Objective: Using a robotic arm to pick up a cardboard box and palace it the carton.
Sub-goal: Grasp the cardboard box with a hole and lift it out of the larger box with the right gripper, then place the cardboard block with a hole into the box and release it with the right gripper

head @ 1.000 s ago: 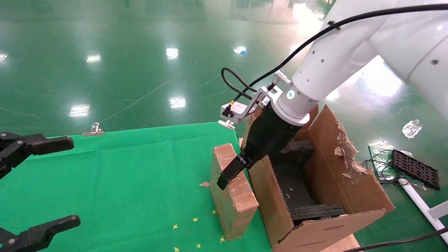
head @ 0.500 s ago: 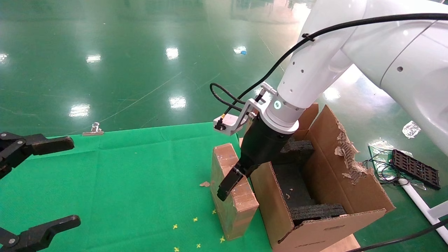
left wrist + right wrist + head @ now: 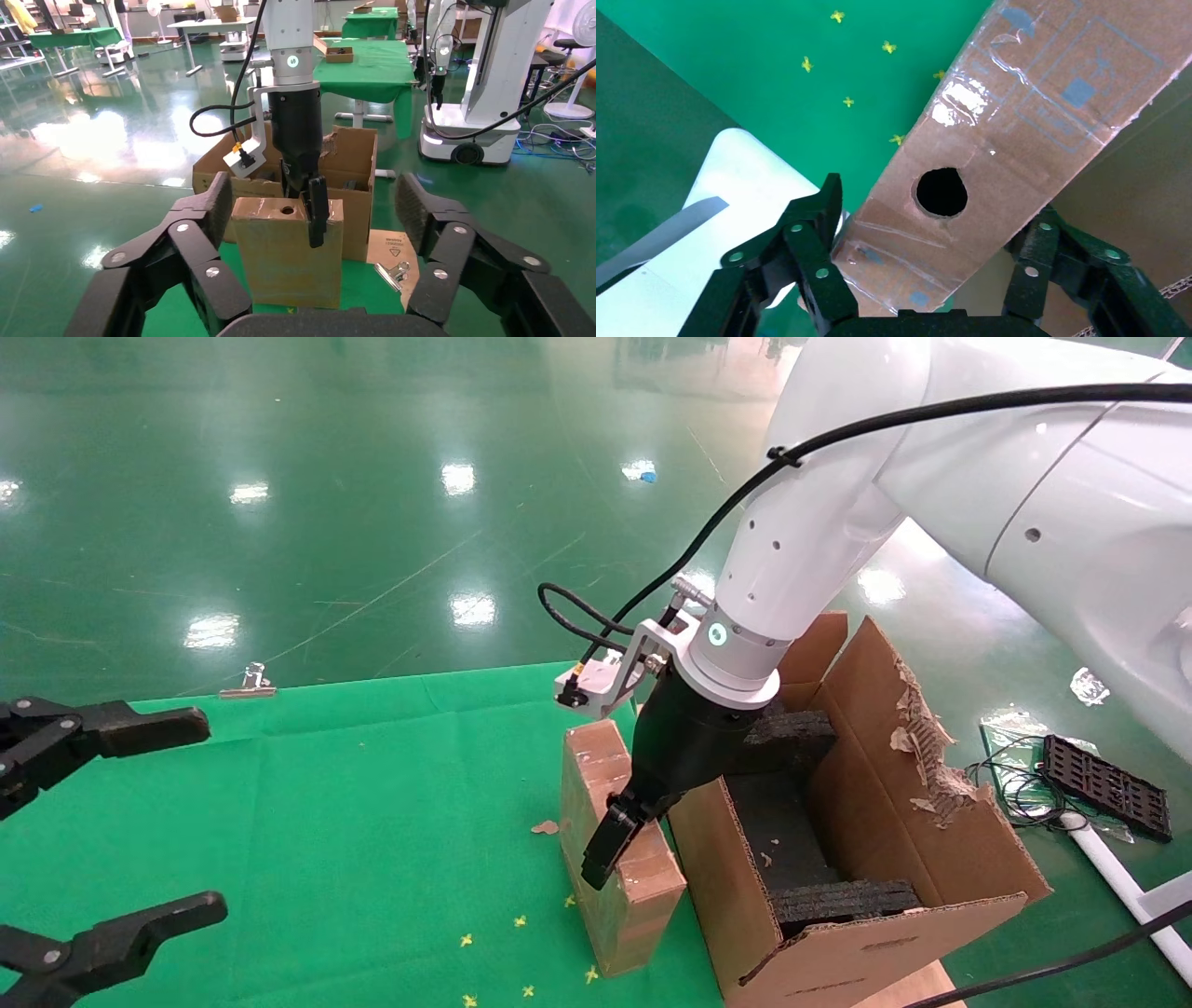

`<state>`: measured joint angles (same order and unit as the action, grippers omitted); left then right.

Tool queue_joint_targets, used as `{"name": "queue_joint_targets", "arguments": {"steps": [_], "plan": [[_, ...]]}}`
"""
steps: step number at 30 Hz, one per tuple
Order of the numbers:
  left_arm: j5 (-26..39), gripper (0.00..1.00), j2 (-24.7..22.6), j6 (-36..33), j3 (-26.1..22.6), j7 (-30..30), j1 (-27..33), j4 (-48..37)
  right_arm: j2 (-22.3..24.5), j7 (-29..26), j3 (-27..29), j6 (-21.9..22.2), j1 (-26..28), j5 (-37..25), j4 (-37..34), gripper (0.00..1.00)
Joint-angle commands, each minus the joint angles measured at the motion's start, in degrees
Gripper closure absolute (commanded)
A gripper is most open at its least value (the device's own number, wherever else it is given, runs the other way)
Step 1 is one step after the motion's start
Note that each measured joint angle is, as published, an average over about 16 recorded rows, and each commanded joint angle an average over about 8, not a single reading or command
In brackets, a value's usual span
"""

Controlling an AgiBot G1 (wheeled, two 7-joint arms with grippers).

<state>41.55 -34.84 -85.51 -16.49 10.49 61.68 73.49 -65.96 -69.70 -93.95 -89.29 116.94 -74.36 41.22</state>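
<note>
The box (image 3: 619,859) stands on its edge on the green desk (image 3: 326,822), its taped top edge with the round hole facing up, just beside the near-left wall of the carton (image 3: 866,859). It is not yet lifted: in the left wrist view its lower edge sits on the desk cloth.

The right claw (image 3: 619,826) of the white arm (image 3: 792,561) straddles the top of the box. In the right wrist view one finger (image 3: 807,246) lies against one broad face and the other sits at the opposite face, with the hole between them. Whether the fingers press firmly I cannot tell, so I judge the grasp to be at the point of closing, not proven.

So the reach seems done. What is left, as I judge it, is to clench fully, raise the box clear of the carton wall, carry it over the black foam inserts (image 3: 792,822) and lower it in.

The left claw (image 3: 84,840) hangs spread wide and empty over the desk's left side, well apart from the work.
</note>
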Motion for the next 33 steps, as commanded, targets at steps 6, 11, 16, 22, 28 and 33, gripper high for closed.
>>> {"name": "queue_joint_targets", "arguments": {"steps": [6,11,16,22,28,33], "plan": [[-0.02,1.00,0.01,0.01,-0.03,-0.01,0.01,0.00,-0.30,0.16,-0.91,0.22,-0.24,0.05,0.05,1.00],[-0.03,1.00,0.02,0.02,-0.05,-0.02,0.01,0.00,-0.27,0.28,-1.39,0.35,-0.18,0.05,0.05,1.00],[-0.04,1.00,0.03,0.03,-0.06,-0.03,0.01,0.00,0.09,0.65,-1.57,0.86,0.50,-0.11,0.58,1.00],[-0.06,1.00,0.04,0.04,-0.09,-0.04,0.02,0.00,2.39,2.26,-0.56,2.44,4.46,-0.86,2.49,1.00],[-0.07,1.00,0.04,0.05,-0.11,-0.05,0.02,0.00,7.29,4.62,1.86,3.86,11.68,-1.27,3.62,1.00],[-0.09,1.00,0.05,0.05,-0.12,-0.06,0.03,0.00,11.82,6.71,3.87,4.95,17.51,-1.62,1.83,1.00]]}}
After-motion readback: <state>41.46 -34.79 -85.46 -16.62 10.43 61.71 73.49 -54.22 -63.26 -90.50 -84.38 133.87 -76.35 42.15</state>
